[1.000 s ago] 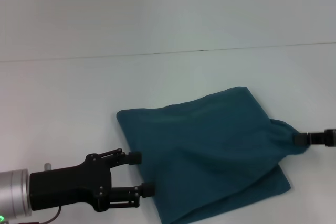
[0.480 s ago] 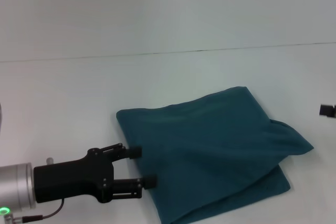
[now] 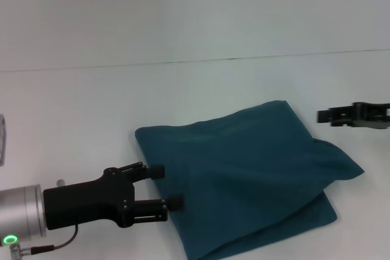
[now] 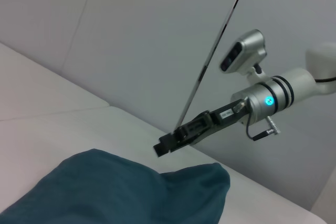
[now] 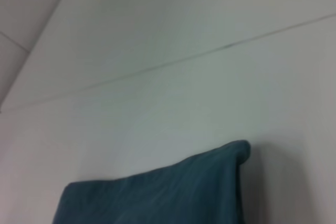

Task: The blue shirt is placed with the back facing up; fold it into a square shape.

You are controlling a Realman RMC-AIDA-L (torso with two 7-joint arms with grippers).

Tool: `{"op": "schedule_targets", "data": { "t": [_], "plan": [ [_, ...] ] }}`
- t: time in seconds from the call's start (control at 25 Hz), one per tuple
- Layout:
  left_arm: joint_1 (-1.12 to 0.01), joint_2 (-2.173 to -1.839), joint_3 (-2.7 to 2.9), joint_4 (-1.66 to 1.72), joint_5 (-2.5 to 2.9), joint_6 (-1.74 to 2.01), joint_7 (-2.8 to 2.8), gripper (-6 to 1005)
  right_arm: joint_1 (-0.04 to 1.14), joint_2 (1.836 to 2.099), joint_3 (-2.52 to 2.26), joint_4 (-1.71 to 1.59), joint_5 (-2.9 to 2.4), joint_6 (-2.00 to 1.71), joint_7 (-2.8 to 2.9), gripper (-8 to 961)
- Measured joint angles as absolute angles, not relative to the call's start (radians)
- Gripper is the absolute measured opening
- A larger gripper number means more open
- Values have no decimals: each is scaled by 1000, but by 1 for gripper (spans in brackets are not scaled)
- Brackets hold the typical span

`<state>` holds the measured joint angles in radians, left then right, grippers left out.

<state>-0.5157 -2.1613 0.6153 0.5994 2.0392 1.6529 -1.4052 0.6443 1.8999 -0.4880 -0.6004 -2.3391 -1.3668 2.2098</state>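
Nearest the robot, the left pincer [image 3: 166, 186] reaches in from the lower left of the head view, its two black fingers spread apart with the tips lying over the near left edge of the blue shirt [image 3: 244, 175]; nothing shows cloth pinched between them, so it reads as released. The blue shirt lies folded into a rough four-sided bundle on the white table [image 3: 79, 108], a little right of centre, with an upper layer draped slantwise over a lower one whose corner sticks out at the near right, and a loose flap pointing to the right. In the left wrist view the same cloth [image 4: 121, 192] fills the foreground as a rumpled mound. Farther off, to the right and just beyond the flap, the right pincer [image 3: 323, 115] hangs clear of the fabric; the left wrist view shows it [image 4: 161, 148] above the shirt's far side without touching it, but whether its fingers are parted or closed I cannot tell. The right wrist view shows only a shirt corner [image 5: 173, 192] on the table.
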Motion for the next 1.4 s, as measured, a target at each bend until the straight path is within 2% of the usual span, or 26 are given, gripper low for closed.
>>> {"op": "schedule_targets", "data": {
  "t": [0.28,0.44,0.68,0.92,1.04,1.2,1.4],
  "plan": [
    [-513,-2160,612,602,2038,1640,-1401,905,708,1933,-560,-549,-2348,-1258,2233,523],
    [-513,-2155,614,605,2040,1640,-1404,907,714,1939,-562,-555,-2346,-1255,2236,522],
    [-515,-2154,615,607,2044,1640,-1405,906,696,1918,-553,-575,-2343,-1316,2239,521],
    [-512,-2154,612,606,2043,1639,-1406,905,666,1884,-535,-583,-2338,-1398,2232,520],
    [-514,-2154,614,603,2041,1632,-1406,906,656,1880,-511,-583,-2336,-1392,2229,520],
    [-516,-2156,616,602,2039,1629,-1406,907,664,1899,-503,-577,-2329,-1349,2221,519],
    [-517,-2157,616,606,2039,1627,-1407,906,689,1950,-524,-570,-2321,-1235,2226,518]
  ]
}}
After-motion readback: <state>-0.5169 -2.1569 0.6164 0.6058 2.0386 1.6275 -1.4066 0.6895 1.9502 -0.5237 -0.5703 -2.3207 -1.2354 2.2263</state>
